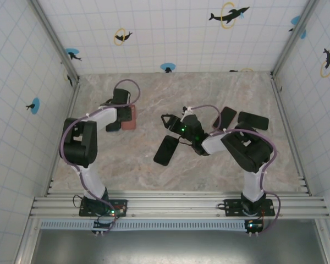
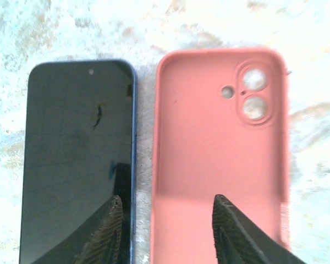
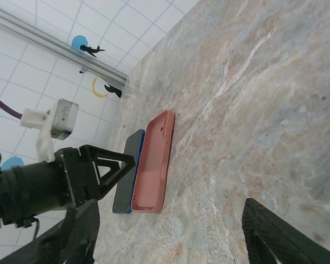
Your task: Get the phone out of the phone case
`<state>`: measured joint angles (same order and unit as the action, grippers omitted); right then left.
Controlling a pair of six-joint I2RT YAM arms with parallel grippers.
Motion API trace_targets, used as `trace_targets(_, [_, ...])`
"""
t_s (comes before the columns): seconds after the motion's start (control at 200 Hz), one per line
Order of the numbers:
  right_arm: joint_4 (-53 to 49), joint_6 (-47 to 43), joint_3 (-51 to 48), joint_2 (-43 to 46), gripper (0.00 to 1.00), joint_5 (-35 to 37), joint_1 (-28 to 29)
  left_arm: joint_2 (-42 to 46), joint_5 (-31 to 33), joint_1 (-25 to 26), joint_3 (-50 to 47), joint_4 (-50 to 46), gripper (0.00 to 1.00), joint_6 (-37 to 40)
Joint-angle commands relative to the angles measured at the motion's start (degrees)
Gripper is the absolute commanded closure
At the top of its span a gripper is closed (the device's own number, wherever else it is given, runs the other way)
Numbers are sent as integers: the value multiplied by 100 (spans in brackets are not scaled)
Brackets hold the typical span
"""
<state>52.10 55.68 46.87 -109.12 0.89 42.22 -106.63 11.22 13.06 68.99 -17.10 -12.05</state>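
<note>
The dark blue phone (image 2: 77, 159) lies screen-up on the table, out of the case. Right beside it lies the pink phone case (image 2: 220, 148), hollow side up and holding nothing, a thin strip of table between them. My left gripper (image 2: 168, 201) hovers just above the pair, open and holding nothing; one fingertip is over the phone's right edge, the other over the case. From above, the case (image 1: 130, 117) and the phone (image 1: 114, 126) sit at the left under the left gripper (image 1: 122, 116). My right gripper (image 1: 174, 131) is open at mid-table and faces the case (image 3: 152, 162) and the phone (image 3: 126, 171).
Three other dark phones lie on the marble table: one (image 1: 166, 149) below the right gripper, two (image 1: 224, 116) (image 1: 253, 120) at the right. Tiled walls close the table in at the back and on both sides. A metal rail (image 1: 170, 203) runs along the near edge.
</note>
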Motion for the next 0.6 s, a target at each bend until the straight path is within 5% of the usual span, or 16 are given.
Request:
trace_targets(0.0, [-243, -451, -131, 485, 28, -74, -131, 490, -450, -33, 169, -295, 48, -82])
trace_targets(0.365, [-1703, -1461, -753, 1894, 1, -647, -672, 1608, -1814, 626, -607, -599, 21, -774])
trace_targets(0.596, [-2774, -2008, -1208, 3066, 1, -941, -1044, 2124, -1740, 1504, -1110, -579, 12, -1358])
